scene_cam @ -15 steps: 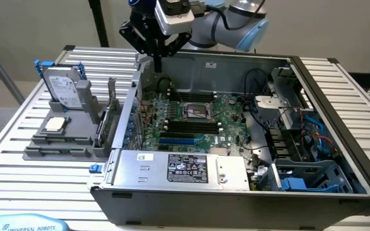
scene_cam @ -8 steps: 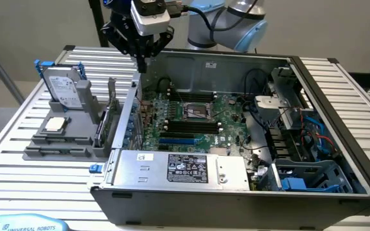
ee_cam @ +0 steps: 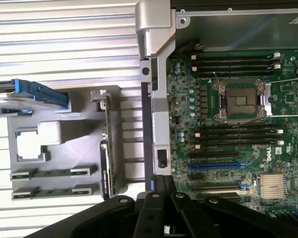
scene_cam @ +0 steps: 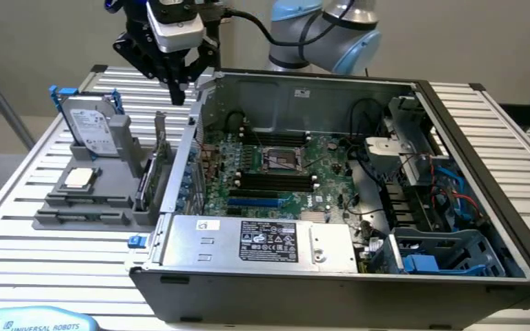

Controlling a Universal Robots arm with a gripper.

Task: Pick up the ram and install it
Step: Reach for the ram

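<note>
Fingers of the gripper are drawn together, tip against tip, and grip nothing. The gripper hangs high over the boundary between the grey holder and the side wall of the open computer case, touching neither. The holder rests on the slatted table just beside the case, toward the exterior view's left. It contains a hard drive standing upright in a blue carrier, a square silver processor lying flat in its recess, and a green expansion card standing on edge along the side nearest the case. Two long narrow cradles occupy the holder's remaining end. The case contains the motherboard, with a processor socket flanked by two banks of black memory slots, a silver power supply and a blue drive cage. The position of the ram cannot be determined from either view.
</note>
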